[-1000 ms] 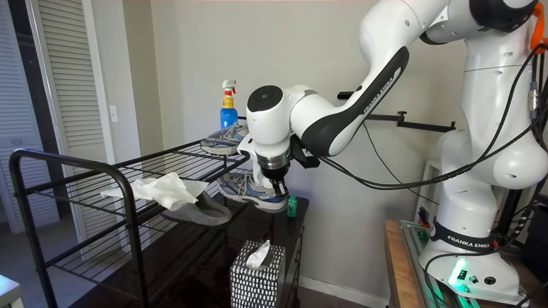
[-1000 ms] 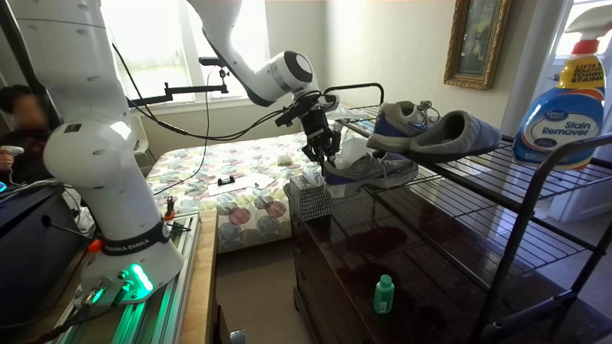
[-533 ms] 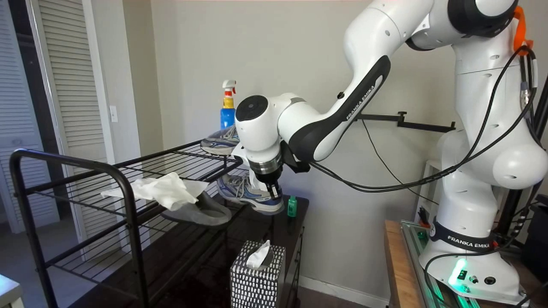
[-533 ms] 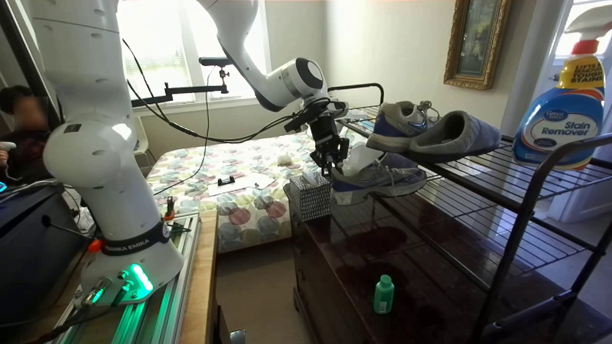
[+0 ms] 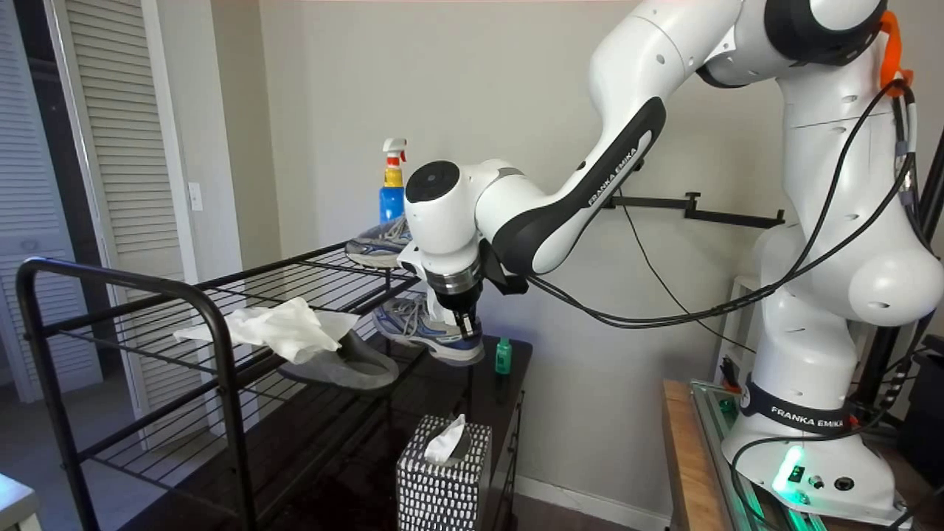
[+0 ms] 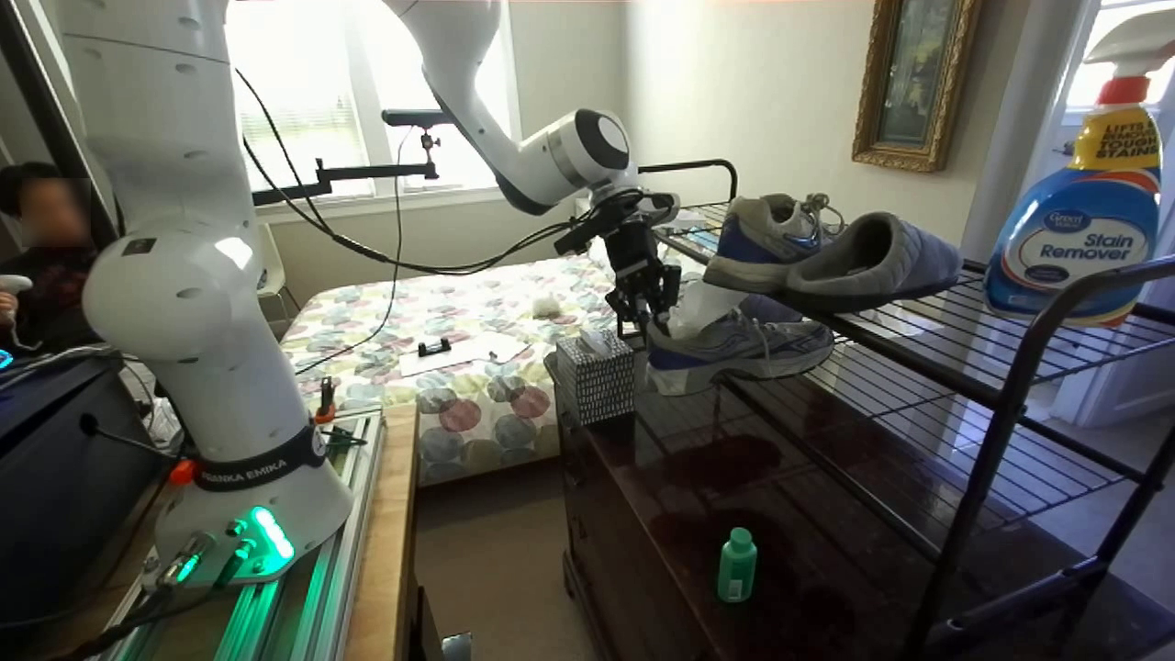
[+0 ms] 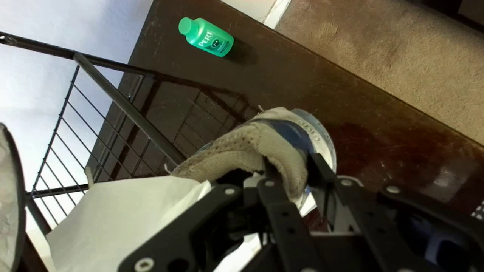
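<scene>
Scanning left to right in an exterior view, we locate the black wire rack (image 5: 232,413), then the grey slipper (image 5: 369,372), then the sneaker (image 5: 413,324) at the rack's lower level, heel projecting outward. The gripper (image 5: 467,332) is clamped on that heel; the green bottle (image 5: 503,356) stands further right. We judge the step in hand to be positioning the sneaker. The next move likely calls for releasing only once we confirm the sole is supported.
</scene>
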`<control>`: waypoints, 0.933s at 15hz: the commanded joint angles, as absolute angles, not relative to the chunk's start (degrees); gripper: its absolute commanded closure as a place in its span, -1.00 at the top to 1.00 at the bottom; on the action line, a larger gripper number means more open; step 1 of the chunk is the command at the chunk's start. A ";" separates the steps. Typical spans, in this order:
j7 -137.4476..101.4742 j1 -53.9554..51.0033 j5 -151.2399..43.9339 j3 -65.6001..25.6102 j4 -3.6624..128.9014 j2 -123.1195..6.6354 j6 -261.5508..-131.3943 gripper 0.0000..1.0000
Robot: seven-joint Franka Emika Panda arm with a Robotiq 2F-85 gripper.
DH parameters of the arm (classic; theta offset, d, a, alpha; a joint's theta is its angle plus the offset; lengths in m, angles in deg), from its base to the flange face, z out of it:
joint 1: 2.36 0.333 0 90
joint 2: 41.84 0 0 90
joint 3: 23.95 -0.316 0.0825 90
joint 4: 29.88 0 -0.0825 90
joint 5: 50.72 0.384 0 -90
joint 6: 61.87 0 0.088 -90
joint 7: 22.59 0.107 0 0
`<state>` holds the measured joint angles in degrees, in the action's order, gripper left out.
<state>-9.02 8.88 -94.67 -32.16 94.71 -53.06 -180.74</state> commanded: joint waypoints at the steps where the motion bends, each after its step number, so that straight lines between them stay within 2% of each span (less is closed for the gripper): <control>1: -7.68 8.69 -96.85 -31.00 91.40 -54.64 -181.65 -0.88; 14: -9.07 8.77 -96.48 -29.74 85.82 -58.34 -184.42 -0.88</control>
